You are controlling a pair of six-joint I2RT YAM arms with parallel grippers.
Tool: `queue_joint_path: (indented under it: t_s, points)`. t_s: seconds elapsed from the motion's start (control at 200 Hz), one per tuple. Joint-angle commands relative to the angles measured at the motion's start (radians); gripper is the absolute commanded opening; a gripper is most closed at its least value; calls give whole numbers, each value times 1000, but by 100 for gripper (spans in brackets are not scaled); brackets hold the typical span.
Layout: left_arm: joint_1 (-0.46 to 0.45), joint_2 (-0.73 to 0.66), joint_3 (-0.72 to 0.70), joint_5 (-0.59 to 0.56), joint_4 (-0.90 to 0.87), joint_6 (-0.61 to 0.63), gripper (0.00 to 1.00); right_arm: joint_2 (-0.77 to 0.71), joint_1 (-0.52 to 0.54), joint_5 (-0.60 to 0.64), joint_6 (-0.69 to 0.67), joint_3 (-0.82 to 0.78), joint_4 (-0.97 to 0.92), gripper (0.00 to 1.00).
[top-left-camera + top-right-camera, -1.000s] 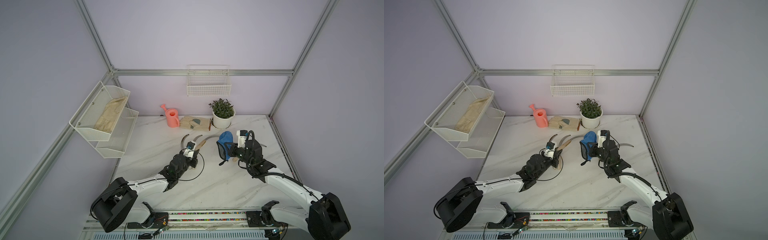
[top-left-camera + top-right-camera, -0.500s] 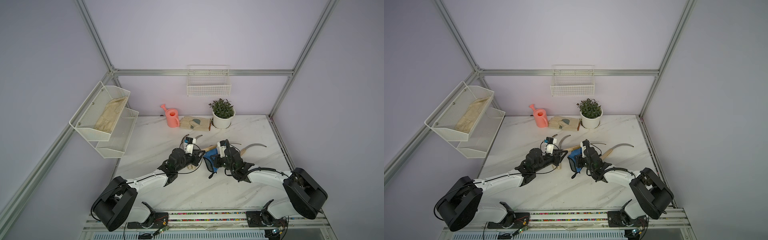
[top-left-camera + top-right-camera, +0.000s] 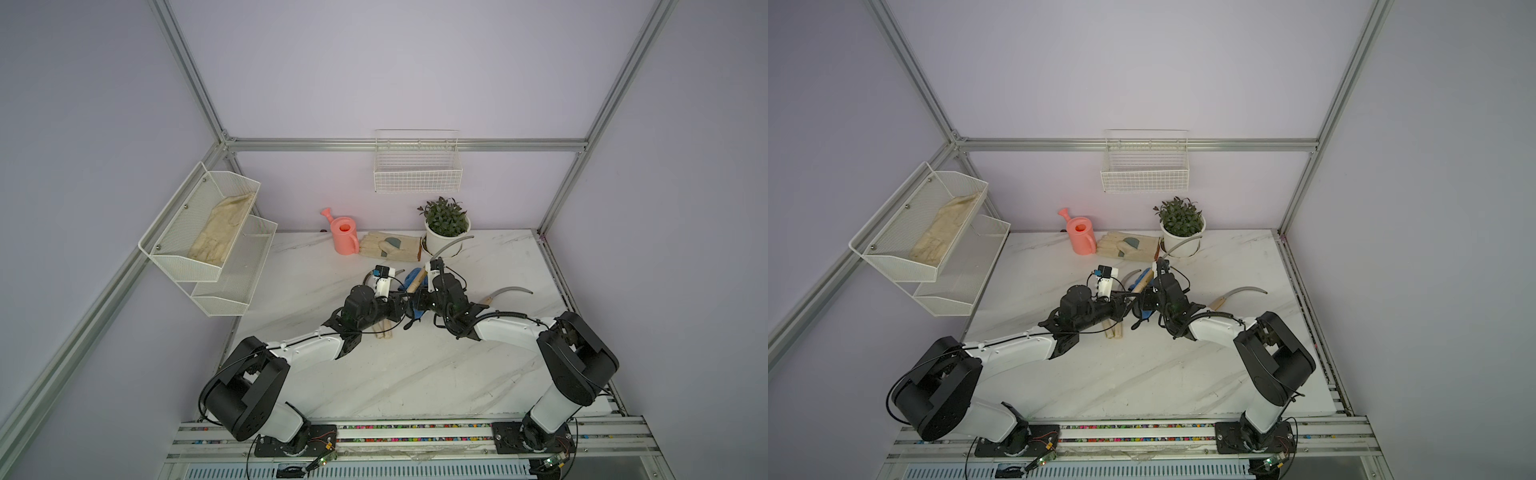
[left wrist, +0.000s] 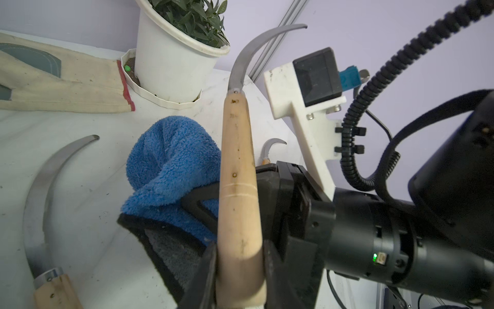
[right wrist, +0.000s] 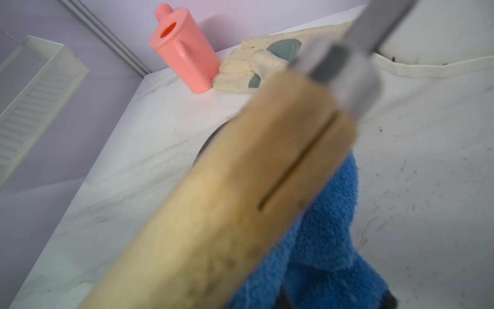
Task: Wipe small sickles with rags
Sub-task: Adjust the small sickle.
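In both top views the left arm stretches low across the white marble table (image 3: 415, 374) and the right arm bends in toward it; the left gripper (image 3: 400, 306) and right gripper (image 3: 1144, 306) sit close together; a small sickle with pale wooden handle and curved grey blade (image 3: 417, 282) slants up between them, tip before the white potted plant (image 3: 445, 232); a second sickle (image 3: 505, 291) lies apart beside the right arm. In the left wrist view the left fingers (image 4: 204, 278) clamp the handle's butt; the right gripper pinches a blue plush cloth with dark trim (image 4: 171, 166), bunched just beside that handle; a flat-lying sickle (image 4: 45, 182) rests nearby. In the right wrist view the blurred handle crosses in front of the cloth; a pink plastic watering can (image 5: 184, 50) stands behind.
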Motion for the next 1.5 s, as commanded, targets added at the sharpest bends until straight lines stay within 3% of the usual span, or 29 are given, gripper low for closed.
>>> queue_joint_path:
  t_s: [0.0, 0.295, 0.54, 1.04, 1.49]
  points:
    - [-22, 19, 45, 86, -44, -18, 0, 20, 1, 4, -34, 70, 61, 0]
    - [-13, 62, 64, 65, -58, -66, 0, 14, 1, 26, -76, 28, 168, 0]
    - [0, 115, 87, 167, -36, -96, 0, 6, -32, 142, -34, 28, 125, 0]
    - [0, 139, 111, 292, -25, -90, 0, 26, -60, -9, -97, 90, 183, 0]
    - [1, 130, 96, 251, -8, -80, 0, 23, -55, -90, -85, 32, 249, 0]
